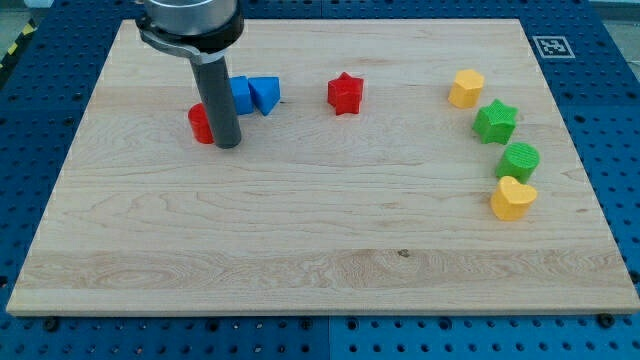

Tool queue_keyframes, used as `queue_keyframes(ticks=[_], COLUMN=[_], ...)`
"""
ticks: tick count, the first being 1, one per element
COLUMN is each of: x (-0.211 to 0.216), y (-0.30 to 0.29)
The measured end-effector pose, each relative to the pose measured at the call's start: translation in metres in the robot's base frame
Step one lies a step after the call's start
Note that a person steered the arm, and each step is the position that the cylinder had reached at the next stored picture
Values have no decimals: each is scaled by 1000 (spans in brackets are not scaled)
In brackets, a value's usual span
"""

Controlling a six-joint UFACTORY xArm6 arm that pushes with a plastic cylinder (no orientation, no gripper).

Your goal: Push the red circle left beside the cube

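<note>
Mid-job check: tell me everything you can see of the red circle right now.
The red circle is a small, matte, plastic-looking round block lying flat on the wooden board, upper left. The dark rod hides its right part; my tip sits against its right side. The blue cube lies just up and right; whether they touch is hidden.

On my counter, up near the view's top middle, sits a red star, and to its left a blue triangular block. Along the view's right side I see a column curving downward: a yellow block at the top, a green star below it, then a green round block, and touching that, a yellow heart.
</note>
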State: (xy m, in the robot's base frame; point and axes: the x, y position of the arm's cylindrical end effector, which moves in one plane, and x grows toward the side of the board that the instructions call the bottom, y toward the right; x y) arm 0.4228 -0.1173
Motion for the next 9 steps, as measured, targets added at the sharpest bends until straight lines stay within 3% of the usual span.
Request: queue_keyframes(ticks=[5,9], x=[4,-36], y=[-40,-60])
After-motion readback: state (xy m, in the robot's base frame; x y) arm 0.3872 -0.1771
